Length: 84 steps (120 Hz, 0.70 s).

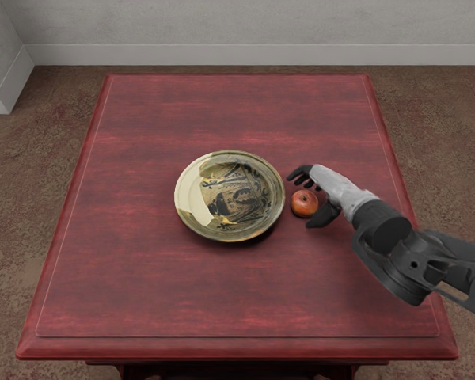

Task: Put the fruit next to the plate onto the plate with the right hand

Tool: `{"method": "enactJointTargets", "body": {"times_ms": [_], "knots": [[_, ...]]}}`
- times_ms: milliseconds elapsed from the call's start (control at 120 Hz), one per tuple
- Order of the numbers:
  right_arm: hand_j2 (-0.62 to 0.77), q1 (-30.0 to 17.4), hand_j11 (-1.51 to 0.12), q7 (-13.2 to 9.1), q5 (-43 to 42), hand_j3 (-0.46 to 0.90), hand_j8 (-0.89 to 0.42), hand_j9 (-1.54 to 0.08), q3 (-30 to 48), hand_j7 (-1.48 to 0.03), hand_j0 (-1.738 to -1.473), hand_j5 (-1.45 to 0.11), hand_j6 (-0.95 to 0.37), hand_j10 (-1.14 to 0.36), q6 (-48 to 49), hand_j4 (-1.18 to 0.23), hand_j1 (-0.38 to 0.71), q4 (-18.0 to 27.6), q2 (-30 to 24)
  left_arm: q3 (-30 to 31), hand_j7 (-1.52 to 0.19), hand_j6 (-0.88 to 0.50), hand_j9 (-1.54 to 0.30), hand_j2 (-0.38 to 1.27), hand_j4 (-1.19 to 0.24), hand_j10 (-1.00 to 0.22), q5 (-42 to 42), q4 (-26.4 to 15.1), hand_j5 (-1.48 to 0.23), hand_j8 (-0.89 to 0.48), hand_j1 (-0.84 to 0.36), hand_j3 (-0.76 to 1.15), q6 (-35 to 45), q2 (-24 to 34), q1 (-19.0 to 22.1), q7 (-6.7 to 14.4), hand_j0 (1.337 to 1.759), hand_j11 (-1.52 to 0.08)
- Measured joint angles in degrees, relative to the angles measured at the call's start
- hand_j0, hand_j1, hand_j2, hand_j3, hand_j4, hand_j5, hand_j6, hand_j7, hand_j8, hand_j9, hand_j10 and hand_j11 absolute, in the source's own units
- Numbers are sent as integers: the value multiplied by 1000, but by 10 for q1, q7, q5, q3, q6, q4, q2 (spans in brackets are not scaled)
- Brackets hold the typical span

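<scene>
Though off plate [182,207], fruit [304,203] beside robot hand [326,191].

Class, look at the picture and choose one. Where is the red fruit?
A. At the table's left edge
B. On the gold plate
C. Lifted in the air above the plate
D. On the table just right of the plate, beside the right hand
D: the red fruit lies on the table just right of the gold plate, between the spread fingers and thumb of the right hand.

Shiny gold plate [191,176], red-orange fruit [304,203], dark red wood-grain table [142,269], black fingers [301,172].
</scene>
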Motion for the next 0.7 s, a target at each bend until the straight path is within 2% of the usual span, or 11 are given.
{"method": "enactJointTargets", "body": {"times_ms": [142, 275, 383, 475, 492, 700], "knots": [[-79, -3, -531, 0, 0, 0, -411, -531, 0, -531, -1658, -531, -411, -410, -3, -410, 140, -6, 1, 0, -318, -245, -318, 49, -245, -245, 0, 0, -318, -245, 55, 0, 0, 0, 0, 0, 1658, -318], [-80, -5, -641, 0, -1, 0, -457, -641, 0, -641, -1658, -640, -467, -496, -4, -497, 238, -7, 1, 0, -318, -245, -318, 49, -245, -245, 0, 0, -318, -245, 55, 0, 0, 0, 1, 0, 1658, -318], [-28, -5, -725, 0, -1, -1, -399, -725, 0, -718, -1655, -715, -404, -551, -4, -556, 319, -11, 9, 0, -318, -245, -318, 49, -245, -245, 0, 0, -318, -245, 55, 0, 0, 0, 1, 0, 1658, -318], [198, -5, -776, 0, -4, -2, -353, -775, 1, -759, -1650, -748, -348, -581, -3, -596, 431, -21, 18, 0, -318, -245, -318, 49, -245, -245, 0, 0, -318, -245, 55, 0, 0, 0, 0, 0, 1658, -318], [241, -5, -782, 0, -4, -1, -349, -782, 1, -764, -1649, -752, -340, -586, -3, -601, 437, -22, 19, 0, -318, -245, -318, 49, -245, -245, 0, 0, -318, -245, 55, 0, 0, 0, 1, 0, 1658, -318], [147, -5, -840, 0, -5, -1, -363, -839, 2, -824, -1647, -792, -390, -635, -4, -660, 336, -32, 24, 0, -318, -245, -318, 49, -245, -245, 0, 0, -318, -245, 55, 0, 0, 0, 0, 0, 1658, -318]]}}
